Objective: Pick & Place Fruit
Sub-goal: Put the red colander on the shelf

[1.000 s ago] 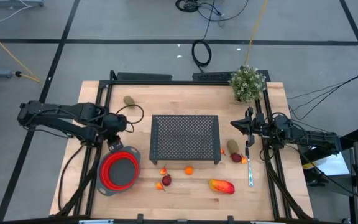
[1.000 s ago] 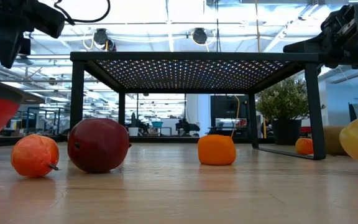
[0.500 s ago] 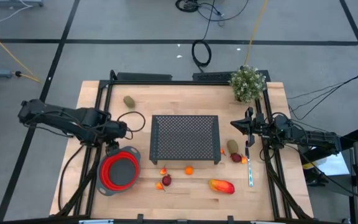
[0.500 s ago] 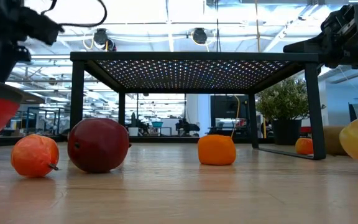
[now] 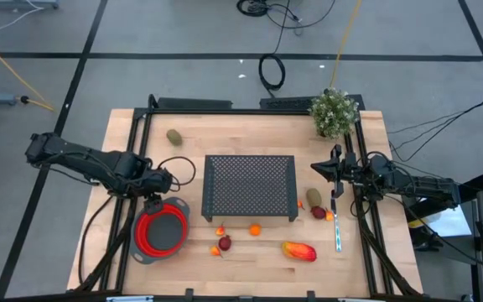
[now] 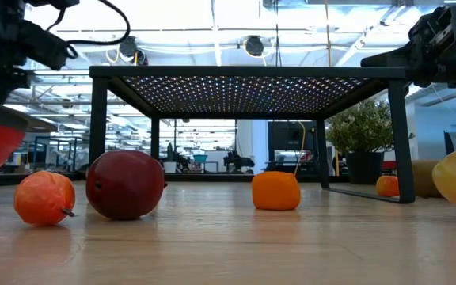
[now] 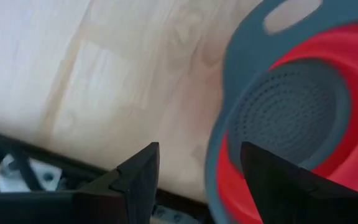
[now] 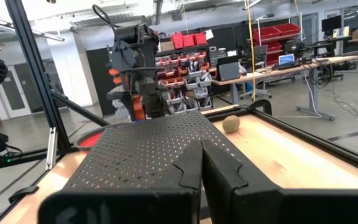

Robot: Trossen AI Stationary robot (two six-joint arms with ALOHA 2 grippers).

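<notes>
My left pincer (image 5: 153,195) hangs with fingers apart and empty over the rim of the red colander (image 5: 161,232). My right pincer (image 5: 335,157), fingers together, waits beside the black mesh stand (image 5: 251,186). The fruit lies along the worktop (image 5: 250,267): a mango (image 5: 299,251), a small orange (image 5: 255,228), a dark red piece (image 5: 225,242), and a brown oval (image 5: 174,136) far off.

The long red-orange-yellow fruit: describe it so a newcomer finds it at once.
Start at the black perforated rack in the middle of the wooden table. In the high view, look below its lower right corner, near the table's front edge, for the long fruit. It alone is elongated and fades from red to yellow; its neighbours are small round pieces.
</notes>
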